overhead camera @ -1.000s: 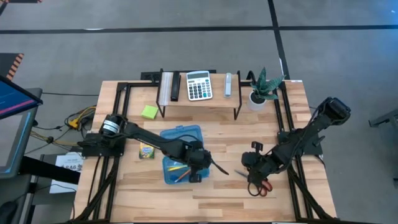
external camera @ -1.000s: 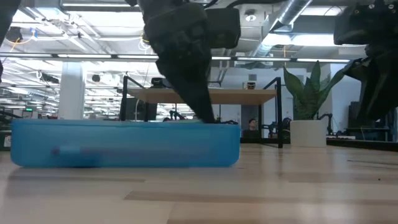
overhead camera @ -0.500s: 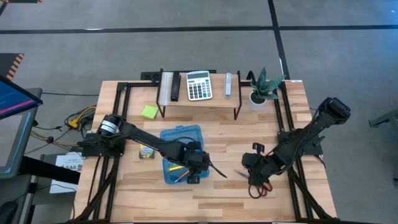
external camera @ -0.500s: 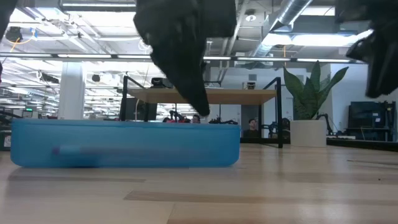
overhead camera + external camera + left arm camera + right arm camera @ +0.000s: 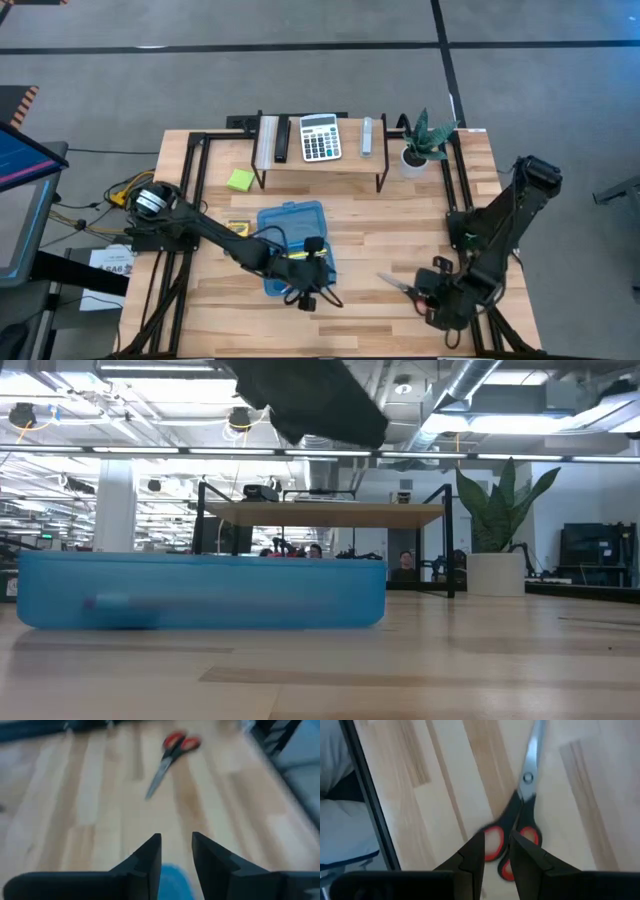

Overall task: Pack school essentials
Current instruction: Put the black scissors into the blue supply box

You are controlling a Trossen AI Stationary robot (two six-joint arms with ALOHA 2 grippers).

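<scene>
Just beyond the right tool (image 5: 496,852), red-handled scissors (image 5: 516,827), flat.

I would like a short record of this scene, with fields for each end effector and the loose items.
left end effector: open, empty, at the blue box edge
right end effector: open, over the red-handled scissors
scissors: flat on the table, outside the box
crayon box: on the table, beside the box

Both arms matte black, jointed links; left arm (image 5: 200,232) has a white-ringed base joint, loose black cable at wrist.
</scene>
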